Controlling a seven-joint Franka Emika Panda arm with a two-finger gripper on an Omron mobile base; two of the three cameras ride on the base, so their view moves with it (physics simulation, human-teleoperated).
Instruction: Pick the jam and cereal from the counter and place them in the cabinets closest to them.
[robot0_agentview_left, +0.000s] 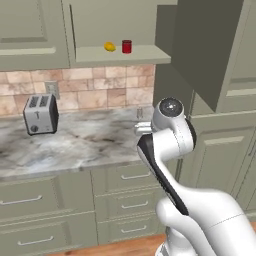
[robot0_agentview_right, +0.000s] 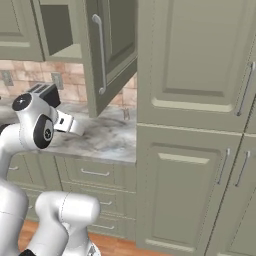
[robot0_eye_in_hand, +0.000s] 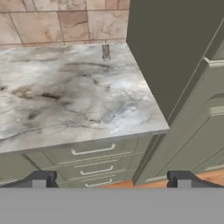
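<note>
The jam (robot0_agentview_left: 126, 46) is seen upright on the open cabinets' (robot0_agentview_left: 120, 55) shelf beside a yellow fruit (robot0_agentview_left: 109, 47) — the hand (robot0_eye_in_hand: 111, 180), fingertips spread and empty, is cut off above the tabletop (robot0_eye_in_hand: 65, 96).

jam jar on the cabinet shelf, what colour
Red, with a darker red lid: the jam jar shows best in the left base view.

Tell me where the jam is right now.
In the left base view, the jam stands upright on the shelf of the open wall cabinet, just right of a small yellow fruit, above and right of the toaster.
</note>
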